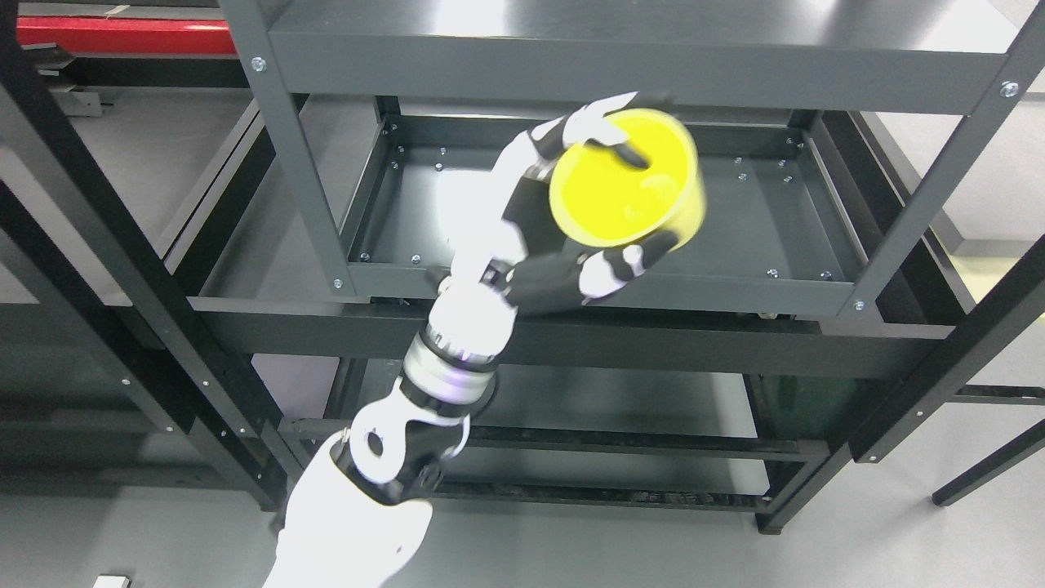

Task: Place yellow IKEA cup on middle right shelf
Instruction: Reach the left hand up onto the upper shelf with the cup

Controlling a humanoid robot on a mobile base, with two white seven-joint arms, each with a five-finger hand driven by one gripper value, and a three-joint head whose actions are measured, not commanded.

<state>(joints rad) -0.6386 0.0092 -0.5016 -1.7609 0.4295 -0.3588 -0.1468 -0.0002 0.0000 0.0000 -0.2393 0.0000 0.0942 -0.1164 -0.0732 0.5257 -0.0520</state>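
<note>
Left hand (600, 204) gripping the cup (624, 180), tilted, held above the middle shelf (457, 204). Carrying step, by the look of it; next: righting, lowering rightward, letting go.

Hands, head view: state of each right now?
Left hand: closed on the yellow cup, held tilted over the middle shelf.
Right hand: not in view.

Dark grey metal shelving (571, 69) stands on pale grey floor (898, 523); red beam (122, 34) behind.
</note>
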